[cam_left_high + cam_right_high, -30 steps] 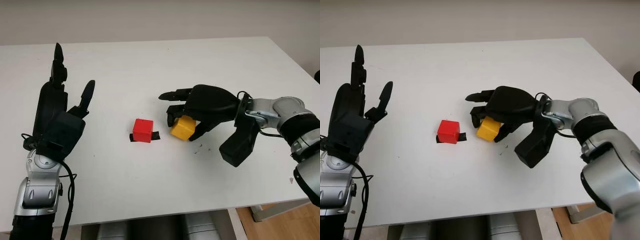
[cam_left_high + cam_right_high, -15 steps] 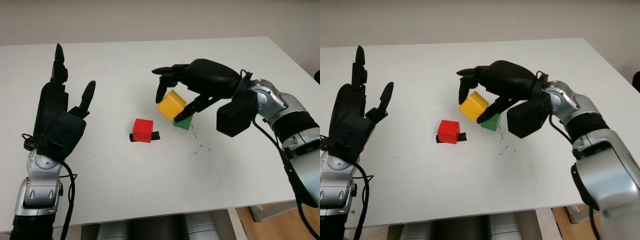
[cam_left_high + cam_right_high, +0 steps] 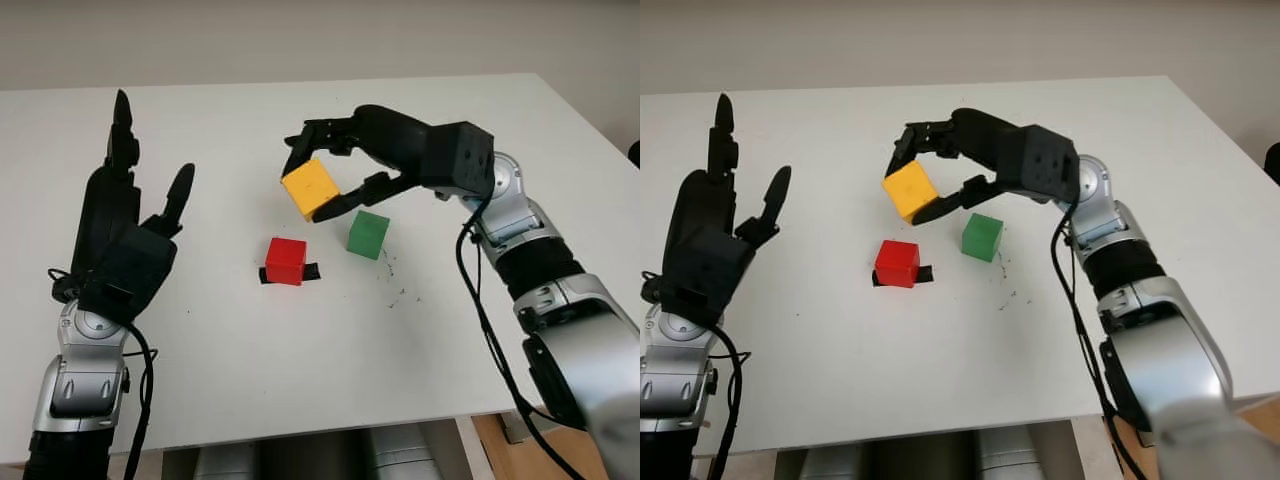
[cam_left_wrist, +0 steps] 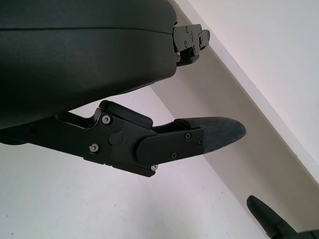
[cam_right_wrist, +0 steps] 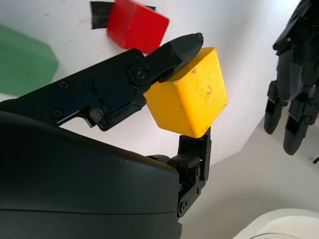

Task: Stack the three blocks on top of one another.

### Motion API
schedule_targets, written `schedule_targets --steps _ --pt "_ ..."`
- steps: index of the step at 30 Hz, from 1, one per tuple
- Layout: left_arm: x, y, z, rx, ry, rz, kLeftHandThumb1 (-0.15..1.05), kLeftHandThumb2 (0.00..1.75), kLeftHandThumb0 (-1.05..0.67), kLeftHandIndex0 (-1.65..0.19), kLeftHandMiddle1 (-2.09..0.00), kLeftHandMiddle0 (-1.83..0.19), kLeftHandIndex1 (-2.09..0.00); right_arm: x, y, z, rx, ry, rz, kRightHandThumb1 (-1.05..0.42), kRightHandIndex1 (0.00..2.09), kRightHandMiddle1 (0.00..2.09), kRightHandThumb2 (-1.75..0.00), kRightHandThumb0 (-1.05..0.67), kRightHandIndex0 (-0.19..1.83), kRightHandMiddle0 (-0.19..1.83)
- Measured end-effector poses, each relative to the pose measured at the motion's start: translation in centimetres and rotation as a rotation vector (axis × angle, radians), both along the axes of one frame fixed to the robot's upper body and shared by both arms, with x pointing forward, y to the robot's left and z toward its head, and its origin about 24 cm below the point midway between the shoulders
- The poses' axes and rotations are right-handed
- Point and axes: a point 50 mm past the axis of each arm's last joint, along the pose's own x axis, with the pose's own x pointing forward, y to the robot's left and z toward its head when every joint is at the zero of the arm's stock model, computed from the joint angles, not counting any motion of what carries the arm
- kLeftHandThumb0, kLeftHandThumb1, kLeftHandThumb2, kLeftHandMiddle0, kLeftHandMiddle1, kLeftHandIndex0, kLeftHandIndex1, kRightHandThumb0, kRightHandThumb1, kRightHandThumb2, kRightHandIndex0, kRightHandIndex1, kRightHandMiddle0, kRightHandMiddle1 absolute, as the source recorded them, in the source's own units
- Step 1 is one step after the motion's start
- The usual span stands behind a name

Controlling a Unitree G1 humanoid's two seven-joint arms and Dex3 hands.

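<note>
1. White table (image 3: 300,340): matte top, spans nearly the whole field of view.
2. Black tape strip (image 3: 311,272): lies flat on the table near its centre, short dark rectangle.
3. Dark specks (image 3: 395,290): small scatter on the table surface, right of the tape.
4. Beige wall (image 3: 300,40): plain, behind the table's far edge.
5. Wood floor (image 3: 590,445): visible past the table's near right corner.
</note>
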Motion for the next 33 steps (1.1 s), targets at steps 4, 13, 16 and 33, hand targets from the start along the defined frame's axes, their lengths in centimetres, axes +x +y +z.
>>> schedule_targets --steps 4,13,16,33 --pt "0.0 0.0 -0.1 -0.001 0.005 0.004 1.05 0.58 -0.7 0.17 -0.05 0.14 -0.05 0.2 0.6 -1.2 0.097 0.144 -0.018 -0.93 0.03 1.5 -0.05 -0.53 0.23 0.42" --pt "0.0 0.1 -0.1 -0.002 0.008 0.006 1.05 0.59 -0.69 0.16 -0.05 0.14 -0.05 -0.3 1.4 -3.6 0.204 0.305 -0.054 -0.93 0.05 1.51 -0.06 -0.52 0.26 0.41" --pt "0.0 0.1 -0.1 -0.002 0.008 0.006 1.05 0.59 -0.7 0.16 -0.06 0.13 -0.06 -0.3 1.5 -3.9 0.223 0.324 -0.064 -0.94 0.05 1.5 -0.05 -0.52 0.26 0.4" --pt "-0.1 0.1 0.2 -0.002 0.008 0.008 1.05 0.58 -0.7 0.17 -0.05 0.14 -0.05 -0.8 1.5 -6.3 0.182 0.36 -0.096 -0.93 0.05 1.5 -0.05 -0.53 0.26 0.4"
